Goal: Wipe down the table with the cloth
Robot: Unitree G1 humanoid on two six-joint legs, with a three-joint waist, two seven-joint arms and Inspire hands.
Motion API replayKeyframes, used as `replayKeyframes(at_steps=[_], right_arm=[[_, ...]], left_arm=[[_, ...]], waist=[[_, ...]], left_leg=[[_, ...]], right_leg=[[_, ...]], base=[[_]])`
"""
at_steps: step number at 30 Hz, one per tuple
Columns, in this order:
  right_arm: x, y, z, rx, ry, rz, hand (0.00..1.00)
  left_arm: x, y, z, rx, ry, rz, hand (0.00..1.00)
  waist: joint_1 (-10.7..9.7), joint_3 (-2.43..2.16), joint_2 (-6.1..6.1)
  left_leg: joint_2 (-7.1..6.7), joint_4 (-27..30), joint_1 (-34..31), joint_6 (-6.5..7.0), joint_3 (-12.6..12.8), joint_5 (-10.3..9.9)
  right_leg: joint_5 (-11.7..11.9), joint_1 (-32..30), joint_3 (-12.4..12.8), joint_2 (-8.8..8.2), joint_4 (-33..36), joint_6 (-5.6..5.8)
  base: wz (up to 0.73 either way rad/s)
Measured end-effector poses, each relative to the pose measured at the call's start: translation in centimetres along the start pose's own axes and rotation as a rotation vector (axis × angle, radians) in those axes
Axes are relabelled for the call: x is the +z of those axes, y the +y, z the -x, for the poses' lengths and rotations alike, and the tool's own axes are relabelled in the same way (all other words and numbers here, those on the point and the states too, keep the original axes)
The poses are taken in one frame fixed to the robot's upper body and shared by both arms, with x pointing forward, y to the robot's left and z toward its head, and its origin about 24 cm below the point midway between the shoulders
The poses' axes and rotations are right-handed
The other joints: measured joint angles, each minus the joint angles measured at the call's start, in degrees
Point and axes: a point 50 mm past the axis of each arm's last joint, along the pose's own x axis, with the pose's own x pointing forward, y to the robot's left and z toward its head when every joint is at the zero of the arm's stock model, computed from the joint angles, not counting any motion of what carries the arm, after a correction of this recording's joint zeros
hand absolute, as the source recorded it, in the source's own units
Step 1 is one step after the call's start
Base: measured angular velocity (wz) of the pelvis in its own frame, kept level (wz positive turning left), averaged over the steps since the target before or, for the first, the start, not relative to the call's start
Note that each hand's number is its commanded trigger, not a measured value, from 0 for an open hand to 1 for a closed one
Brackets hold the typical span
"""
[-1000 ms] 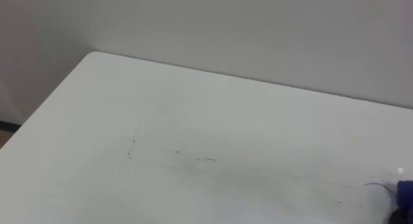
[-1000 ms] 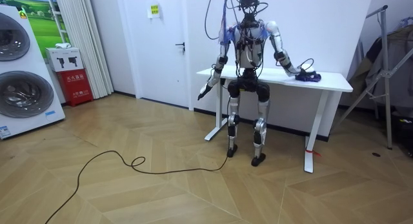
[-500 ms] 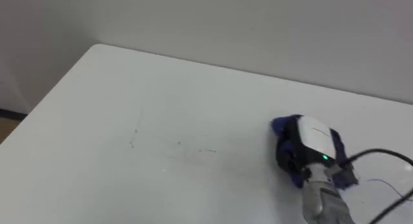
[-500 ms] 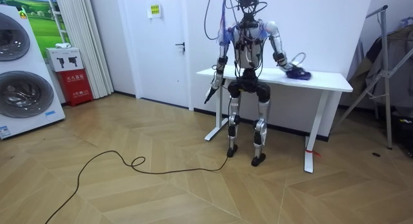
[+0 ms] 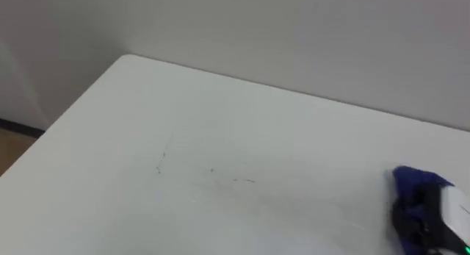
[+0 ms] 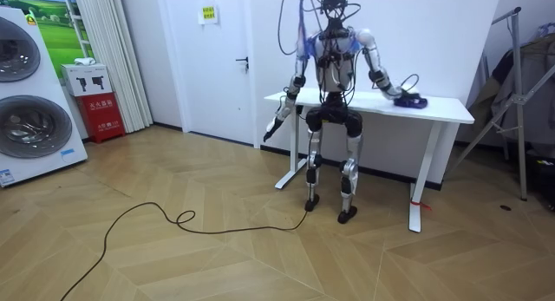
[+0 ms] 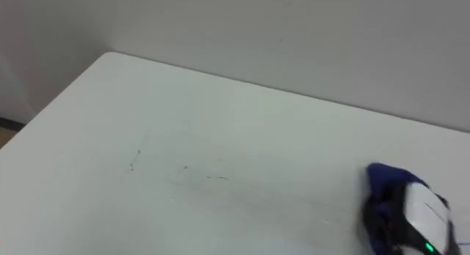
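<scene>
The white table [image 5: 220, 123] runs up to a pale wall, and faint thin marks [image 5: 158, 167] lie on its middle. A bunched blue cloth [image 5: 413, 184] rests on the top at the lower right. My right hand [image 5: 444, 224] sits on it with its dark fingers curled into the cloth. The right eye view has the same cloth [image 7: 383, 179] and right hand [image 7: 420, 220]. In the room view I stand at the table's near side, right hand [image 6: 406, 99] on the cloth at its right part. My left hand [image 6: 270, 132] hangs open beside the table's left end.
The table's left edge [image 5: 66, 119] and far left corner [image 5: 126, 58] drop to the wooden floor. In the room view, a door [image 6: 217, 58], washing machines [image 6: 26, 93] and a red box [image 6: 102, 114] stand to the left, and a rack [image 6: 520, 101] to the right.
My right hand swept the cloth leftward, then back to the right. The eye view has shifted slightly. My left arm swung a little at my side.
</scene>
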Motion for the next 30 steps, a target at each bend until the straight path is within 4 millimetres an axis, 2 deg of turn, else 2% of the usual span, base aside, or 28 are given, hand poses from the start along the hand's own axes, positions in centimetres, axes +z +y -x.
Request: replayKeyframes(at_steps=[1, 3, 5, 6, 8, 9, 10, 11, 12, 13, 14, 15, 16, 17, 18, 19, 20, 21, 22, 23, 24, 25, 26, 27, 28, 29, 30], right_arm=[[-1.3, -0.5, -0.1, -0.014, 0.056, 0.005, 1.00], [-2.0, -0.8, -0.2, -0.016, 0.084, 0.032, 1.00], [-1.1, -0.6, -0.7, -0.015, 0.087, 0.043, 1.00], [0.3, -0.2, -1.2, -0.015, 0.072, 0.052, 1.00], [3.1, 0.9, -1.5, 0.000, 0.040, 0.052, 1.00], [6.5, 2.2, -1.4, 0.036, -0.039, 0.031, 1.00], [11.5, 3.9, -0.9, 0.089, -0.167, 0.002, 1.00], [14.2, 4.6, -0.5, 0.118, -0.246, 0.001, 1.00], [19.6, 5.7, 0.6, 0.182, -0.422, 0.011, 1.00], [24.6, 6.0, 2.0, 0.224, -0.594, 0.014, 1.00], [26.8, 5.9, 2.5, 0.228, -0.669, 0.014, 1.00], [31.0, 4.8, 3.4, 0.208, -0.824, 0.009, 1.00], [33.8, 3.7, 3.8, 0.186, -0.922, 0.000, 1.00], [34.7, 3.2, 4.0, 0.176, -0.952, -0.009, 1.00], [35.3, 2.6, 3.9, 0.160, -0.972, -0.029, 1.00], [34.4, 2.8, 3.3, 0.168, -0.944, -0.026, 1.00], [33.5, 3.2, 3.0, 0.180, -0.921, -0.014, 1.00], [31.3, 4.3, 2.6, 0.217, -0.872, 0.024, 1.00], [28.2, 5.1, 2.4, 0.251, -0.821, -0.002, 1.00], [27.0, 5.0, 2.4, 0.238, -0.814, -0.016, 1.00], [24.7, 4.7, 1.9, 0.219, -0.794, -0.014, 1.00], [22.3, 3.2, 0.2, 0.158, -0.754, 0.010, 1.00], [20.9, 2.7, -0.6, 0.132, -0.714, 0.027, 1.00], [18.0, 1.6, -1.8, 0.087, -0.621, 0.048, 1.00], [15.2, 1.1, -2.2, 0.070, -0.535, 0.070, 1.00], [13.9, 1.1, -2.3, 0.068, -0.494, 0.081, 1.00], [12.1, 1.1, -2.0, 0.067, -0.431, 0.102, 1.00]], left_arm=[[0.4, 0.0, -0.1, 0.001, -0.017, 0.002, 0.00], [1.3, -0.3, -0.1, -0.005, -0.050, -0.015, 0.00], [2.3, -1.0, 0.0, -0.026, -0.084, -0.051, 0.00], [2.9, -1.7, 0.1, -0.048, -0.105, -0.073, 0.00], [4.0, -2.9, 0.2, -0.080, -0.132, -0.099, 0.00], [5.1, -3.6, 0.3, -0.098, -0.151, -0.118, 0.00], [5.5, -4.3, 0.3, -0.115, -0.152, -0.145, 0.00], [6.1, -4.7, 0.4, -0.126, -0.165, -0.153, 0.00], [7.4, -5.5, 0.6, -0.148, -0.201, -0.163, 0.00], [8.6, -5.8, 0.8, -0.162, -0.254, -0.151, 0.00], [9.3, -5.9, 0.9, -0.166, -0.280, -0.140, 0.00], [10.4, -6.0, 1.1, -0.172, -0.319, -0.126, 0.00], [10.9, -5.9, 1.1, -0.173, -0.336, -0.122, 0.00], [10.7, -5.6, 1.0, -0.167, -0.332, -0.129, 0.00], [9.9, -4.9, 0.6, -0.155, -0.304, -0.143, 0.00], [9.3, -4.1, 0.1, -0.139, -0.273, -0.156, 0.00], [9.0, -3.6, -0.1, -0.133, -0.259, -0.160, 0.00], [8.4, -2.6, -0.5, -0.118, -0.235, -0.154, 0.00], [7.4, -2.2, -0.6, -0.113, -0.206, -0.138, 0.00], [6.7, -2.2, -0.6, -0.121, -0.187, -0.134, 0.00], [5.2, -2.6, -0.5, -0.148, -0.145, -0.116, 0.00], [4.2, -4.1, 0.2, -0.207, -0.117, -0.103, 0.00], [3.9, -4.7, 0.4, -0.231, -0.109, -0.099, 0.00], [3.5, -4.9, 0.6, -0.251, -0.104, -0.103, 0.00], [3.3, -4.1, 0.4, -0.232, -0.114, -0.107, 0.00], [3.7, -3.8, 0.3, -0.220, -0.129, -0.101, 0.00], [3.6, -3.1, 0.2, -0.200, -0.137, -0.088, 0.00]], waist=[[-0.5, -0.09, -0.05], [-0.9, -0.09, -0.05], [0.2, -0.06, 0.25], [0.9, -0.02, 0.57], [3.9, 0.12, 1.14], [6.3, 0.20, 1.47], [8.4, 0.49, 2.22], [9.6, 0.79, 2.64], [12.1, 1.21, 3.30], [14.7, 1.28, 3.35], [15.8, 1.55, 3.26], [18.4, 1.88, 3.29], [19.6, 1.96, 3.40], [19.7, 1.84, 3.10], [19.4, 1.63, 2.30], [18.8, 1.74, 2.26], [18.6, 1.78, 2.09], [18.2, 1.81, 1.14], [16.2, 1.55, 1.50], [14.8, 1.69, 2.18], [11.9, 2.05, 2.83], [8.9, 2.10, 3.44], [7.8, 1.86, 3.94], [5.8, 1.50, 4.53], [4.6, 1.03, 3.90], [3.6, 0.85, 3.47], [2.7, 0.68, 2.40]], left_leg=[[-0.20, 0.4, 0.0, 0.23, 0.1, -0.1], [-0.39, 1.3, -0.2, 0.59, 0.4, -0.5], [-0.10, 2.6, -0.1, 0.73, 1.3, -1.3], [0.22, 3.8, -0.3, 0.76, 2.0, -2.0], [1.73, 6.0, -1.3, 0.56, 4.5, -3.3], [3.09, 7.3, -2.0, 0.62, 6.4, -4.4], [4.81, 9.1, -3.3, 0.09, 7.6, -5.2], [5.62, 9.6, -3.7, -0.19, 7.8, -5.4], [6.87, 9.9, -4.5, -0.84, 7.9, -5.5], [7.67, 10.0, -6.1, -1.78, 7.9, -5.1], [7.92, 9.9, -7.0, -2.14, 7.8, -5.0], [8.28, 9.9, -9.1, -3.35, 6.7, -4.3], [8.68, 9.5, -11.2, -4.75, 4.4, -3.4], [8.94, 8.6, -12.1, -5.58, 3.2, -2.5], [9.79, 6.3, -12.3, -7.19, 1.2, -0.6], [11.38, 4.8, -11.9, -8.89, -0.6, 0.6], [12.30, 4.4, -11.5, -10.35, -1.2, 1.1], [14.54, 3.5, -10.0, -12.77, -1.6, 1.3], [18.15, 3.5, -9.0, -14.34, 0.4, 1.9], [20.39, 3.2, -8.3, -13.84, 3.0, 2.7], [23.44, 2.2, -7.0, -11.46, 8.4, 4.4], [24.52, 1.1, -6.9, -11.28, 10.8, 5.9], [24.63, 0.6, -6.7, -11.33, 12.0, 6.5], [24.49, 0.4, -6.2, -11.74, 13.5, 6.9], [23.61, 0.4, -5.7, -11.77, 14.8, 6.9], [23.02, 0.4, -5.6, -11.77, 15.5, 6.9], [21.42, 0.5, -4.8, -11.86, 15.9, 6.4]], right_leg=[[0.0, 0.0, 0.0, -0.34, 0.3, 0.18], [-0.1, -0.2, 0.0, -0.88, 1.2, 0.38], [-0.1, -0.6, 1.3, -0.87, 2.1, 0.38], [0.0, -1.1, 1.8, -0.89, 3.1, 0.20], [0.4, -2.6, 1.4, -1.19, 5.5, -0.21], [0.9, -4.3, -0.7, -2.03, 8.0, -0.64], [1.0, -6.8, -2.4, -2.73, 12.0, -0.93], [0.9, -8.5, -2.8, -2.95, 14.9, -0.95], [-0.1, -11.2, -3.1, -4.29, 20.6, -0.59], [-2.1, -12.9, -3.4, -6.88, 23.6, -0.49], [-3.0, -13.7, -3.4, -8.27, 23.8, -0.46], [-3.8, -14.5, -2.8, -10.96, 22.5, -0.46], [-3.5, -14.6, -2.0, -12.48, 19.0, -0.04], [-3.1, -14.5, -1.9, -13.18, 17.0, 0.28], [-1.3, -13.7, -1.9, -13.96, 12.8, 0.62], [1.2, -12.4, -2.6, -13.85, 9.4, 0.56], [2.2, -12.1, -3.6, -13.57, 8.2, 0.61], [4.9, -12.5, -4.8, -12.82, 7.7, 0.68], [2.4, -12.0, -5.2, -10.48, 11.5, 4.35], [0.9, -11.8, -5.7, -9.22, 13.2, 3.71], [-1.7, -11.5, -6.2, -7.50, 14.7, 2.45], [-2.3, -12.1, -6.3, -6.49, 14.9, 1.98], [-2.3, -12.3, -6.3, -6.26, 14.8, 1.90], [-2.6, -12.2, -6.5, -5.76, 14.2, 2.23], [-2.7, -12.0, -6.5, -5.72, 13.7, 1.83], [-2.7, -11.8, -6.6, -5.71, 13.3, 1.81], [-2.6, -10.9, -6.7, -5.65, 12.0, 1.83]], base=[[0.00], [-0.11], [-0.35], [-0.58], [-0.82], [-1.09], [-1.04], [-0.73], [-0.32], [-0.10], [0.22], [0.51], [0.65], [0.90], [1.01], [0.97], [0.63], [0.46], [0.38], [0.35], [0.14], [0.05], [0.00], [-0.05], [0.00], [0.00], [-0.11]])
